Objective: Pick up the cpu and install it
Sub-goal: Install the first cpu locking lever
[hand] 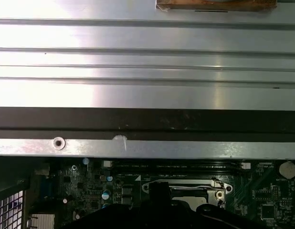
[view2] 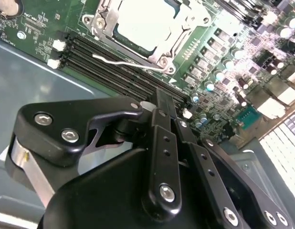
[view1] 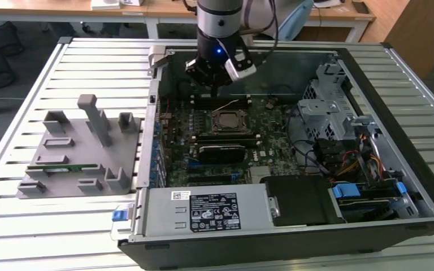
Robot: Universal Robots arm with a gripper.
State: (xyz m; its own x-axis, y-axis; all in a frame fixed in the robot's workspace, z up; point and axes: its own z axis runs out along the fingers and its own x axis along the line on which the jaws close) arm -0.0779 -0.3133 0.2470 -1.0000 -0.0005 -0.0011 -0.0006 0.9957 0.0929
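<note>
The cpu (view2: 138,21) lies flat in the motherboard socket (view1: 228,121), its silvery-white top framed by the socket's metal bracket. A thin wire lever (view2: 123,61) lies along one side of the socket. My gripper (view1: 213,83) hangs above the memory slots (view2: 114,71), just behind the socket toward the case's rear wall. It is clear of the chip, and its black fingers (view2: 165,119) are shut together with nothing between them. In the first wrist view the socket (hand: 185,190) is partly covered by the gripper body.
The open computer case (view1: 151,113) lies on a slatted metal table (view1: 89,62). A grey fixture (view1: 81,152) at the exterior view's left holds a green memory stick (view1: 63,167). A power supply (view1: 205,210), drive cage (view1: 330,101) and cables (view1: 352,164) crowd the case.
</note>
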